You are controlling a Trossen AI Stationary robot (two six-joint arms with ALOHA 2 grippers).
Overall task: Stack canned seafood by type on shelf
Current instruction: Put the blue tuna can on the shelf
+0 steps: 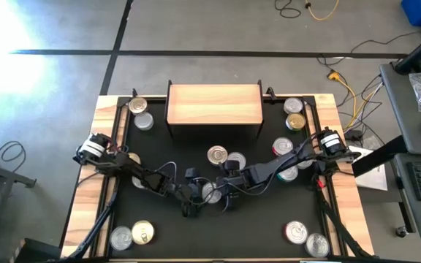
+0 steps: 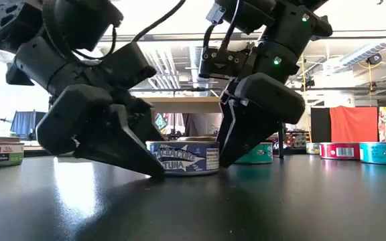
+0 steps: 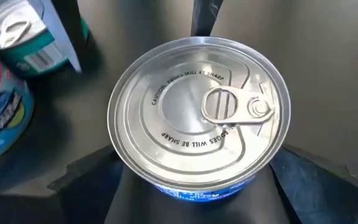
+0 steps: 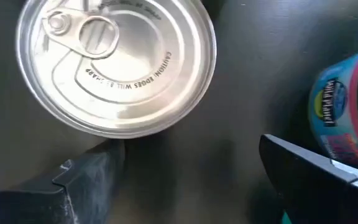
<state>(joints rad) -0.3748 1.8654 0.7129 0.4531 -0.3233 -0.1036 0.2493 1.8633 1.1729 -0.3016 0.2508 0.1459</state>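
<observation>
Blue-labelled tuna can (image 2: 183,159), lower centre, on the surface; my left hand (image 2: 156,157) and right hand (image 2: 221,152) flank it, both spread, grasping nothing, shelf (image 1: 214,104) bare.

Both arms are built of dark, matte black segments. In the high view each of the 2 arms carries a pale, silver-white cylindrical joint housing near the table's side edge, the left arm (image 1: 93,148) with a small red spot beside it. Thin black cables loop loosely along both, most plainly beside the left forearm and near the right arm (image 1: 326,142). From table height the bodies read as chunky, faceted black shells with rounded knuckles; the left gripper (image 2: 122,144) ends in flat, wedge-shaped black jaws, and the right gripper (image 2: 250,114) has a bulbous black housing. 2 small green lights glow on the right arm's upper casing.
</observation>
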